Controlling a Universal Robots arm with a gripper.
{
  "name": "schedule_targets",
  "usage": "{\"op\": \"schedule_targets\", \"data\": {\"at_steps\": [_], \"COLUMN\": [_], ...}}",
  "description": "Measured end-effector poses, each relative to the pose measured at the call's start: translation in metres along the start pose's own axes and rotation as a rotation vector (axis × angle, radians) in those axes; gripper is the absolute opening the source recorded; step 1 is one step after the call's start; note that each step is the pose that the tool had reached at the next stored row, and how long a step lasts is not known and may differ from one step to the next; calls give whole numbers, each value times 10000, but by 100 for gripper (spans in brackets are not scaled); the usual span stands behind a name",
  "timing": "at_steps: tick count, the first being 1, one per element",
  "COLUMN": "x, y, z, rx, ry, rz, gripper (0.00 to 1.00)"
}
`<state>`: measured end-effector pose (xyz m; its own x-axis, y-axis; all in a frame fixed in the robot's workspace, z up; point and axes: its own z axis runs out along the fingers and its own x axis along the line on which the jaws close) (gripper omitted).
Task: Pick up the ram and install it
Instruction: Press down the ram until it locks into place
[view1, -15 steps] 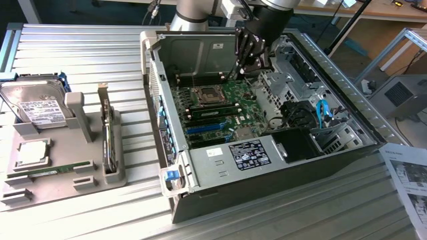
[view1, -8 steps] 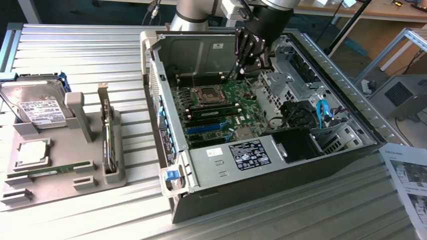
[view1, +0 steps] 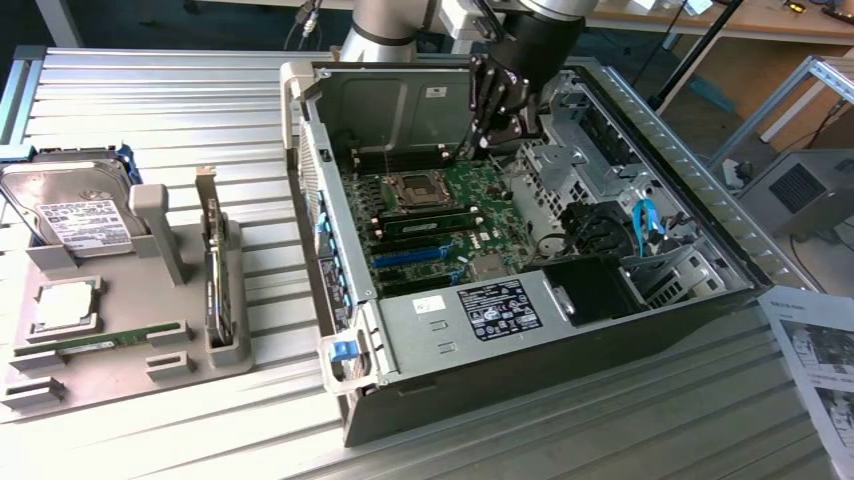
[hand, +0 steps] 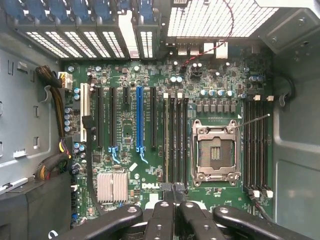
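A ram stick (view1: 102, 341), long, thin and green, lies flat on the grey tray (view1: 80, 385) at the exterior view's left. Another thin green stick (view1: 430, 214) seems to stand in a memory slot (hand: 166, 140) beside the empty processor socket (hand: 214, 152). My gripper (view1: 491, 135) hangs inside the open computer case (view1: 441, 400), above the far end of the motherboard (hand: 125, 135). Its black fingers (hand: 161, 220) are shut together with nothing between them, just over the ends of the memory slots.
The tray also carries a hard drive (view1: 74, 215), a square silver processor (view1: 60, 305) and an upright dark expansion card (view1: 214, 275). Inside the case are a blue cable (view1: 646, 222), a black power-supply block (view1: 587, 290) and a silver heatsink (hand: 112, 186). A paper sheet (view1: 817, 350) lies at the exterior view's right.
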<state>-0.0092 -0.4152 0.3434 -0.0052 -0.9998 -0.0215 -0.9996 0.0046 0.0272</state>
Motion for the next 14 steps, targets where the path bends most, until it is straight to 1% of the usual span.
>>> {"op": "schedule_targets", "data": {"at_steps": [2, 4, 14], "x": [0, 0, 0], "y": [14, 26, 27], "z": [1, 1, 1], "rx": [66, 113, 114], "ry": [-4, -3, -4], "rz": [-10, -13, -12], "gripper": [11, 11, 11]}}
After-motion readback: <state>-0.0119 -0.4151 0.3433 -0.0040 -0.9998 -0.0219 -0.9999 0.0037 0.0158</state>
